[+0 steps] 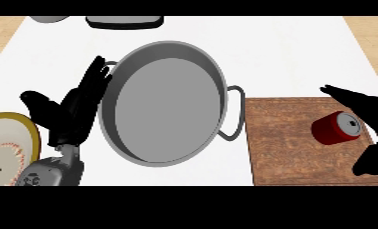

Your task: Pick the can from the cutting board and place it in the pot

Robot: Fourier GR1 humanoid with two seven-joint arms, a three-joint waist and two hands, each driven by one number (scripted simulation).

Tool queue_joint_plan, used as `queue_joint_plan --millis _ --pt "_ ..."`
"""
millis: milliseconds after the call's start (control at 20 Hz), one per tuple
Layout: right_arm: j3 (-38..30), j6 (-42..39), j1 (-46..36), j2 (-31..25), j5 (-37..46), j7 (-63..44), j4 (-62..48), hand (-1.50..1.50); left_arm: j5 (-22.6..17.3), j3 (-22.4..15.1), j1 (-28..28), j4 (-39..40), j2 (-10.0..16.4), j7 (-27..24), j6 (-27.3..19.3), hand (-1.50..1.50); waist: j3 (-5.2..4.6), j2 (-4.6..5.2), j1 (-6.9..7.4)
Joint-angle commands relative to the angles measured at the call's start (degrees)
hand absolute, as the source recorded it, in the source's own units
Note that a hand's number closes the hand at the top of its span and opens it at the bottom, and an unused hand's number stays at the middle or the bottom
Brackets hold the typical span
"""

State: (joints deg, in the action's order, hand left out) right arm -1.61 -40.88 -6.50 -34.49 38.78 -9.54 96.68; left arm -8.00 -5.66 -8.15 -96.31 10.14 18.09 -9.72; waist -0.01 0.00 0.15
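Cutting board (284,145): can (337,129) lies between right hand's (368,108) fingers (340,93).

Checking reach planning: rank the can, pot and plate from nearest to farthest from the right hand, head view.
1. Can, on the cutting board at right, by the right hand.
2. Pot, in the middle.
3. Plate, at the lower left edge.
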Motion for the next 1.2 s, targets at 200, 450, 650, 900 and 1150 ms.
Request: queue_joint_plan --millis 200,450,650,900,1150 --pt "1.1 -2.0 -1.2 1.7 6.1 0.5 -1.8 -1.50 0.8 2.0 -0.8 -1.9 -0.7 3.5 1.5 0.00 0.01 -0.03 -0.08" --pt "0.4 2.4 -0.3 1.6 8.4 6.8 -8.1 -1.50 5.2 -1.0 0.1 -4.5 -3.5 6.2 -2.0 0.00 0.03 -0.04 -0.14" --pt "-1.1 2.3 -0.9 2.4 4.1 12.4 -5.3 1.50 3.4 0.3 3.9 -2.2 -2.5 -0.7 2.3 0.00 0.01 -0.08 -0.15" --pt "2.4 9.3 0.1 6.4 10.5 13.7 -7.6 1.50 5.6 -0.2 4.3 -2.2 -4.5 -0.8 0.9 0.00 0.02 -0.05 -0.08" --pt "-1.9 6.3 -2.7 4.4 9.4 17.0 -8.9 1.50 2.4 3.9 0.5 -5.2 -2.2 5.6 3.5 0.00 0.02 -0.04 -0.03"
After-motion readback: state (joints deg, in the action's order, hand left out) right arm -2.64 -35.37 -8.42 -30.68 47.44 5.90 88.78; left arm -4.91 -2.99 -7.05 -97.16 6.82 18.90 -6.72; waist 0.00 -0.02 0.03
